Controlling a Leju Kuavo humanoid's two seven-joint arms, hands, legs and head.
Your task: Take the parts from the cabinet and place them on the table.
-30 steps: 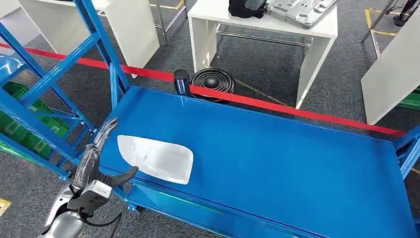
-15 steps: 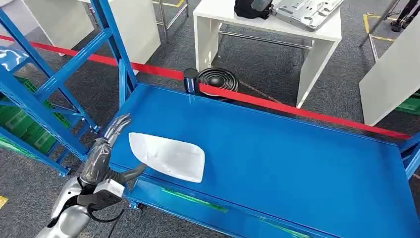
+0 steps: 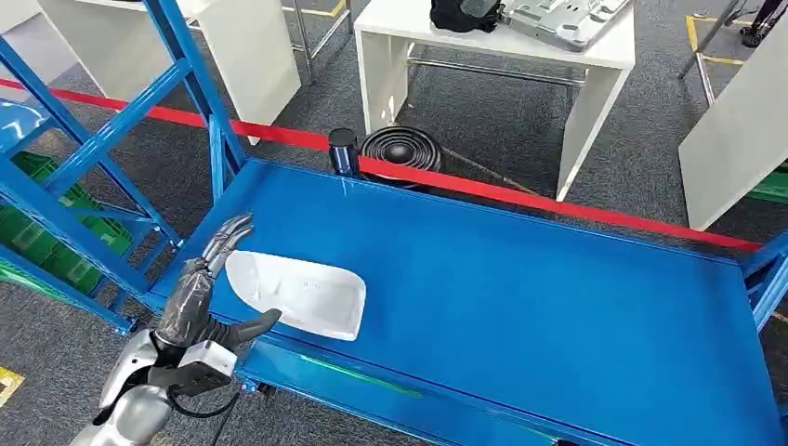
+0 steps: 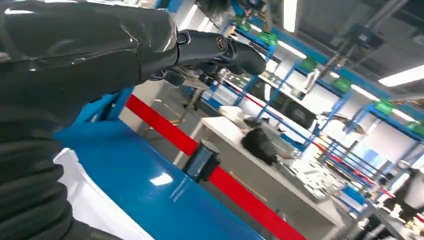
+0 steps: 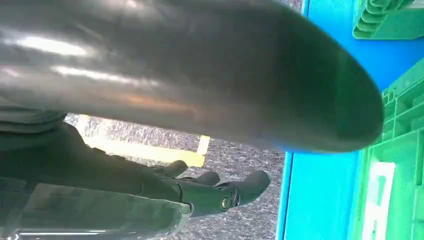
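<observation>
The white part's point(image 3: 297, 293) near-left edge is hidden by the left hand point(image 3: 206, 293); contact cannot be told. The blue table point(image 3: 558, 307) is cut off at right and near edges.

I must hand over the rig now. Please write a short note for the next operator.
Left hand: open, fingers spread, beside the left end of the white part, thumb over its near edge; not holding it.
Right hand: fingers extended, holding nothing, hanging over the floor.
The white part lies flat on the blue table, near its front left corner.
Done: this part is on the table. Left: finish placing it.
</observation>
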